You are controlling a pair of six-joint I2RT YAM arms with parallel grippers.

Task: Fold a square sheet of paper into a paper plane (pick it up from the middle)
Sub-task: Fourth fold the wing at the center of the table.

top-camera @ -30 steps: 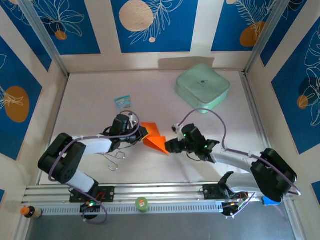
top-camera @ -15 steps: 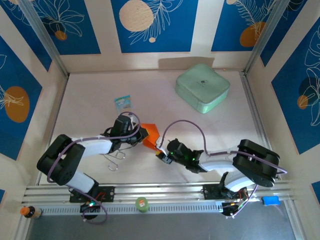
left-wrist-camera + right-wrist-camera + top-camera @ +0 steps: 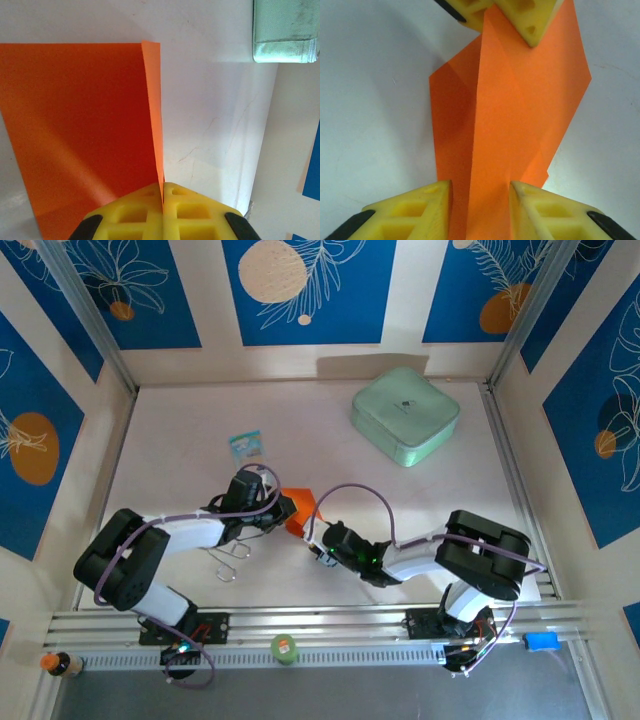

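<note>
Seen from above, the surface (image 3: 180, 430) before me is white and matt. It is evenly lit, and shadows on it are soft and short. It is enclosed on three sides. The far wall (image 3: 310, 290) carries blue panels separated by cream bands. The panels bear white line-drawn leaves, with a cream disc at centre and orange discs to left and right. The left wall (image 3: 40, 440) and right wall (image 3: 600, 440) repeat the blue panels with orange discs. Slanted aluminium posts (image 3: 90, 320) stand at the two far corners. A grooved aluminium rail (image 3: 330, 625) runs along the near edge. In my left wrist view the surface shows faint hairline marks.
</note>
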